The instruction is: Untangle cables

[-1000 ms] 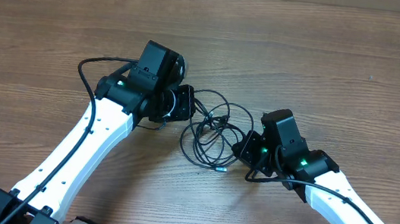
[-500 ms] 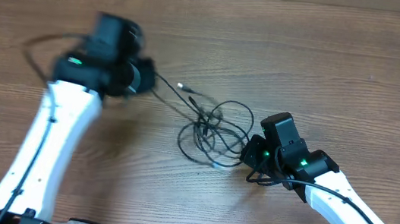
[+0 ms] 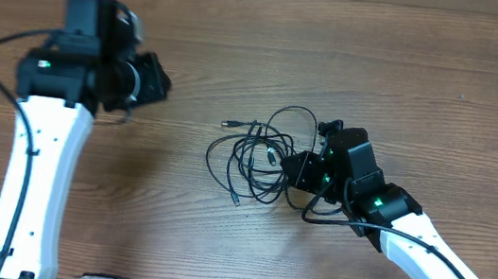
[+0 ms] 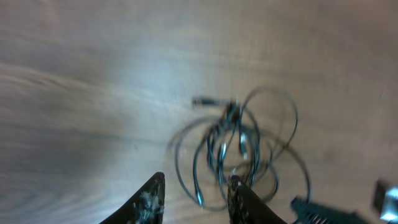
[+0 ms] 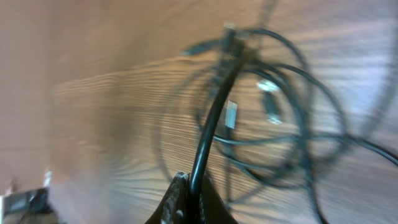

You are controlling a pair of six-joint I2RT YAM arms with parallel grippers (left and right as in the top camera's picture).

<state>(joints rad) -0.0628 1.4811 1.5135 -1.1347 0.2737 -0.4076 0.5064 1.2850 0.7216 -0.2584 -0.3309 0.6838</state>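
**Right gripper** (image 5: 185,200): your jaws are pinched together on one black strand of the cables (image 5: 208,134). The strand rises from the fingertips into the bundle.

**Left gripper** (image 4: 194,200): your jaws stand partly apart and hold nothing. Wood and part of the cable loops on the table show in the gap between the two fingers (image 4: 151,198).

**Bundle:** the cables lie in loose, overlapping loops on the table (image 3: 428,76), a little right of its middle. Their right edge meets your right gripper. One plug (image 3: 226,123) pokes out of the loops at the upper left, pointing toward your left side. In the right wrist view a pale connector sits among the loops; motion blur is heavy there, so it is probably a metal-tipped end, but you cannot confirm this.

**Arms:** seen from overhead, your left gripper is well apart from the bundle, off to its upper left, with bare wood between them. Your left arm (image 3: 35,180) runs up the left side of the table. Your right arm (image 3: 434,262) reaches in from the lower right corner.
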